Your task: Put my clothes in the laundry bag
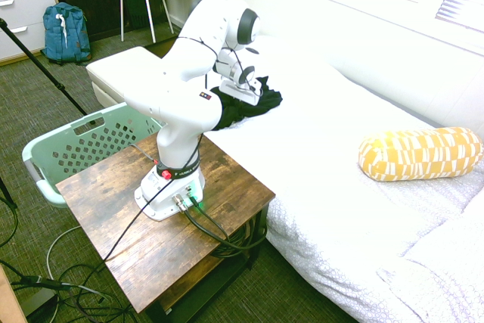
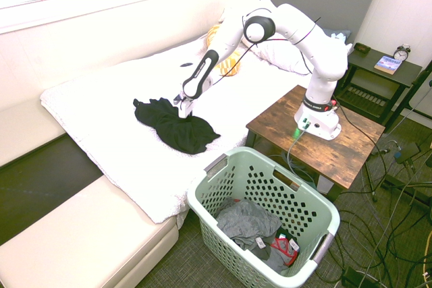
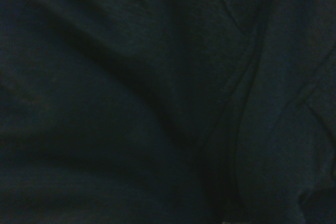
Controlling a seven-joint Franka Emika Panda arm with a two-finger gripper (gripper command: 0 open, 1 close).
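The laundry bag (image 2: 264,217), on the floor well apart from our gripper (image 2: 185,103), already holds a few garments, while the black garment (image 2: 174,125) lies on the bed (image 2: 121,146) directly beneath it, grip indiscernible.

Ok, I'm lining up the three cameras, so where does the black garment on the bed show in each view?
First exterior view: black garment at upper centre, partly behind the arm, under the hand.
Second exterior view: left of centre on the white bed, just beyond the laundry basket.
Wrist view: dark folds fill the frame.
Shared landmark: the basket, in both exterior views.
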